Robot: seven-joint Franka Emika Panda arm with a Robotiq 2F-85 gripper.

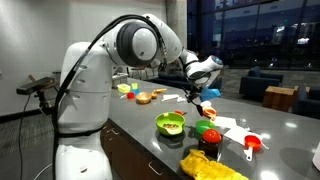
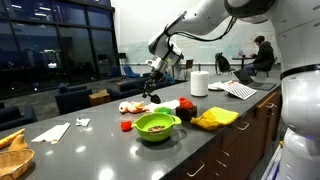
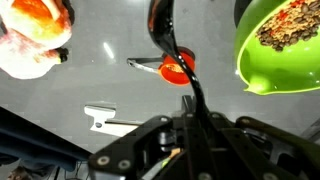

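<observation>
So, claw (image 3: 190,125): pinched shut on the black spoon (image 3: 162,25) handle | spoon: hanging near small green bowl | why: handle-end grip leaves the scoop free, I reckon.

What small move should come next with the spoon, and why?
Probably lower the spoon into the small green bowl: the gripper is shut on its handle and it hangs near that bowl.

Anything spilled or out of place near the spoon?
Nothing stands out. The gripper is shut on the black spoon, which hangs near the small green bowl; the larger one sits upright with its contents inside, and no spill shows around them.
</observation>
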